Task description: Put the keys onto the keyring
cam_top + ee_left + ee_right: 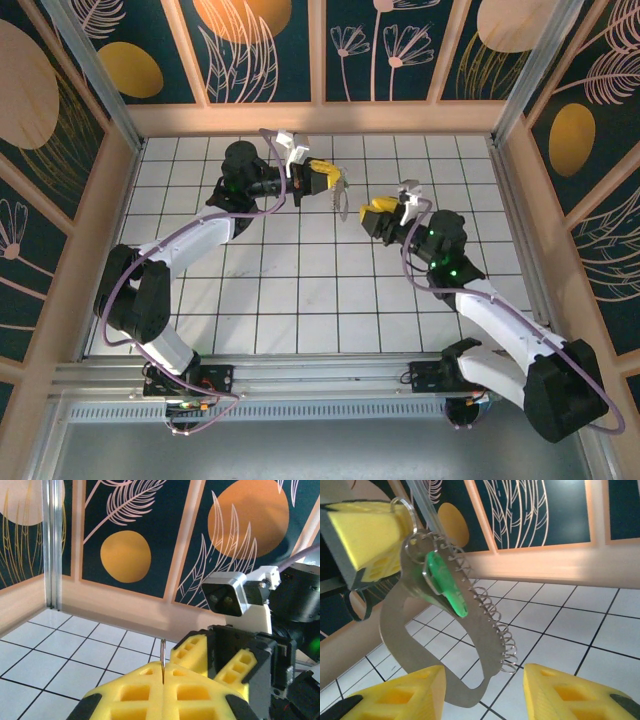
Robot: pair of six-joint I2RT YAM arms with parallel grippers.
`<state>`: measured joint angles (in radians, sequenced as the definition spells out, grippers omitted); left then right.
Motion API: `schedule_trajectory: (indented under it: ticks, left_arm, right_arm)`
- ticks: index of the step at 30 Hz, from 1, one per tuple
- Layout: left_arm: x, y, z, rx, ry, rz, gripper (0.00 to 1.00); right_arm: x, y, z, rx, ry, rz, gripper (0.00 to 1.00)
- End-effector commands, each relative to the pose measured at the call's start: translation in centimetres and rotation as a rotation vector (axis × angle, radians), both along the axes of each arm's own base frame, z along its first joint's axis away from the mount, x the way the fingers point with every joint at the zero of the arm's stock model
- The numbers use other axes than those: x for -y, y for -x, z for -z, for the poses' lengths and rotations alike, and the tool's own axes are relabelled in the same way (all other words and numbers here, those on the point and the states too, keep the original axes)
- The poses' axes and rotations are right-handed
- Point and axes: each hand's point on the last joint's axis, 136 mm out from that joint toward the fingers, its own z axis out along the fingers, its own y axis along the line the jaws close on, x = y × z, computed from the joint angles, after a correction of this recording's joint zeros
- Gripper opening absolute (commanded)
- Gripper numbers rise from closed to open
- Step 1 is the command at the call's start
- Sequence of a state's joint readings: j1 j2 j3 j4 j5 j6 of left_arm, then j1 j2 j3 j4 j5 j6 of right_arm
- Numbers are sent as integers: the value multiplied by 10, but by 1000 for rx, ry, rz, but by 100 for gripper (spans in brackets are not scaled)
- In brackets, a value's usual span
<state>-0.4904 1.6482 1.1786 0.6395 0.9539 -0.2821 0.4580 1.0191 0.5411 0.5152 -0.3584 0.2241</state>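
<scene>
the left hand (163,677) is clamped shut on the keyring (395,625), which hangs above the tabletop (300,290). the green key (445,587) sits at the ring's top beside a wire coil (490,620). the right hand (482,690), at 4 o'clock from the left in the top view, stands half open, holding nothing.

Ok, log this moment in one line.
left fingers: shut on keyring | green key: against keyring | right fingers: open, close to keyring
</scene>
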Motion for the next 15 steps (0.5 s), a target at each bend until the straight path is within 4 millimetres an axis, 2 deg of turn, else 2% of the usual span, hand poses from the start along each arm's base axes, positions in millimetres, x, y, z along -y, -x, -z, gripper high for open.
schedule_trajectory:
  ticks: [1,8,15]
  left_arm:
    - [-3,10,-22,60,30,0,0]
    - [-1,9,-20,53,21,16,0]
    - [0,11,-19,50,17,36,0]
  right_arm:
    - [-4,-4,-8,45,23,33,45]
    - [-7,0,2,44,29,41,45]
    - [-12,-5,0,69,37,40,45]
